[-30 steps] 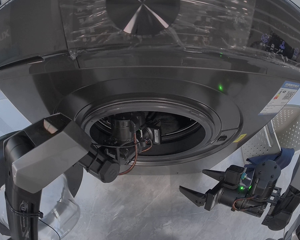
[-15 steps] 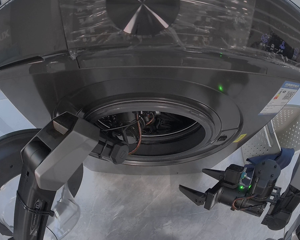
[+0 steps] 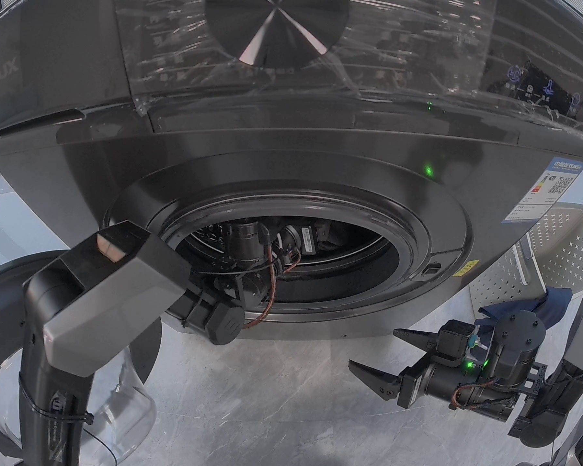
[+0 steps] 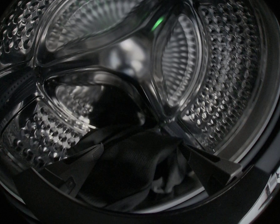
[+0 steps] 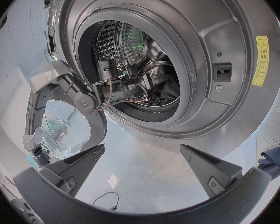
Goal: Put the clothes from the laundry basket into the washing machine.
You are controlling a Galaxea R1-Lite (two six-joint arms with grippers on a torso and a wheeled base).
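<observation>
The dark grey washing machine stands with its round port open. My left arm is pushed through the port. Inside the steel drum my left gripper is open, its fingers apart just above a dark garment lying on the drum's floor. My right gripper hangs open and empty over the floor in front of the machine, below and to the right of the port. Behind it stands the white perforated laundry basket with a blue garment draped over its rim.
The machine's door, with its bulging glass, swings open at the left beside my left arm. Grey marbled floor lies free between the two arms. A thin cable lies on the floor.
My left arm pushed deeper into the drum half a second ago and has since drawn back a little. The right arm and the blue garment have not moved.
</observation>
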